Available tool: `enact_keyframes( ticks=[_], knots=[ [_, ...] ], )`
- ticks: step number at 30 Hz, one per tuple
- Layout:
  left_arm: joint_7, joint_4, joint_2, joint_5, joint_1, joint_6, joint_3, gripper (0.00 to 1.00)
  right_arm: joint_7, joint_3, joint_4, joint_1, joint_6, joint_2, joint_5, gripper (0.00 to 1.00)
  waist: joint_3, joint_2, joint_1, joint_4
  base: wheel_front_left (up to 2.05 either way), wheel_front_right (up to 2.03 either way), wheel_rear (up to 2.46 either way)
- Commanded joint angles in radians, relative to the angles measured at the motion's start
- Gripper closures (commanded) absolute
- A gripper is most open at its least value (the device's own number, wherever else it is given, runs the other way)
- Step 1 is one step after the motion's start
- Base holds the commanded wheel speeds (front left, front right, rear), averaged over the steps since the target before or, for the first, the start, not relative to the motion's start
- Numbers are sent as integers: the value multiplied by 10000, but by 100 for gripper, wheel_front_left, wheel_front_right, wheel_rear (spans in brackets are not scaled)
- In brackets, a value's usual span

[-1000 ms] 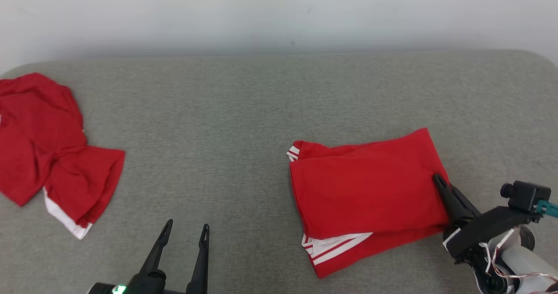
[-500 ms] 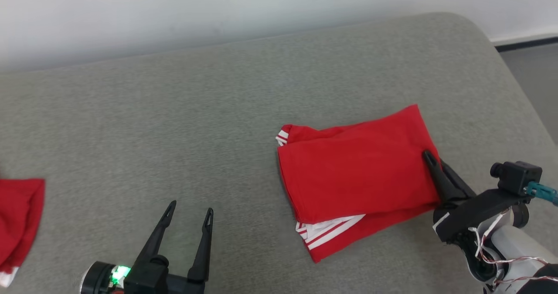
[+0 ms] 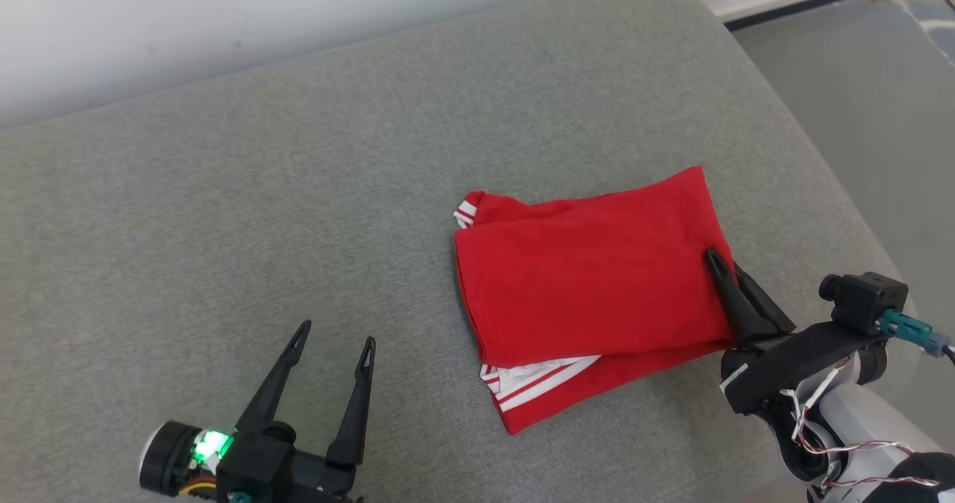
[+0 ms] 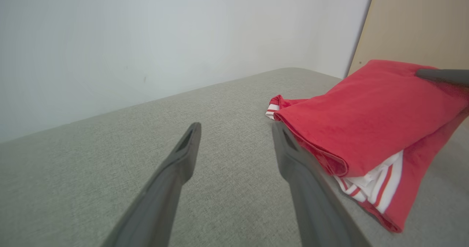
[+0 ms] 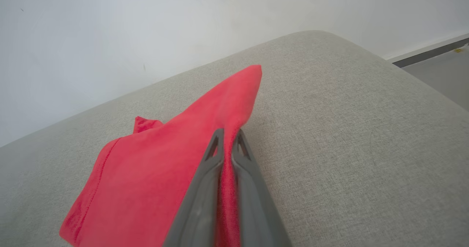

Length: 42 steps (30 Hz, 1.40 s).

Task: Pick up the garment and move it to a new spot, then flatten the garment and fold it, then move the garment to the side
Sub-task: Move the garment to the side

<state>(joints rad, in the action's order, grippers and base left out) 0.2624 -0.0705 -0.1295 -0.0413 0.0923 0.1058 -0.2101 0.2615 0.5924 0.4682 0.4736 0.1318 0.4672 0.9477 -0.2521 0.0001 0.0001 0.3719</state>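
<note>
On the right of the bench (image 3: 298,189), our right claw (image 3: 721,260) stays clamped on the folded garment (image 3: 589,294), now nearer the bench end: the sideways move looks under way; our left claw (image 3: 336,332) gapes empty.

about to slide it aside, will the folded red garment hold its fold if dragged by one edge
Probably floppy: the folded red garment drapes where the right gripper pinches its edge. Layers may shift: the white-striped hem already peeks out below. The textured grey cushion may drag on it, not let it glide.
</note>
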Motion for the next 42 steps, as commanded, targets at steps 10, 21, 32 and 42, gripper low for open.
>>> enact_keyframes(
  ticks=[10, 21, 32, 42],
  knots=[
    [-169, 480, -529, 122, 715, 89, -172, 0, 44, 275, 225, 1181, -19, 123, -417, 100, -1167, -1, -1, -66, 0, 0, 0],
    [-920, 2314, -863, 294, 1634, 170, -542, 0, 46, -348, 563, 2969, -19, 987, -564, 100, -2541, -1, -1, -571, 0, 0, 0],
    [-1767, 4043, -1144, 350, 2500, 203, -1078, 0, 45, -2178, 1369, 4041, -19, 1994, -1112, 100, -3472, -1, -1, -724, 0, 0, 0],
    [-1778, 4088, -1316, 265, 2394, 136, -1152, 0, 45, -4051, 2673, 4146, -20, 1913, -2157, 100, -3585, -1, -1, -942, 0, 0, 0]
  ],
)
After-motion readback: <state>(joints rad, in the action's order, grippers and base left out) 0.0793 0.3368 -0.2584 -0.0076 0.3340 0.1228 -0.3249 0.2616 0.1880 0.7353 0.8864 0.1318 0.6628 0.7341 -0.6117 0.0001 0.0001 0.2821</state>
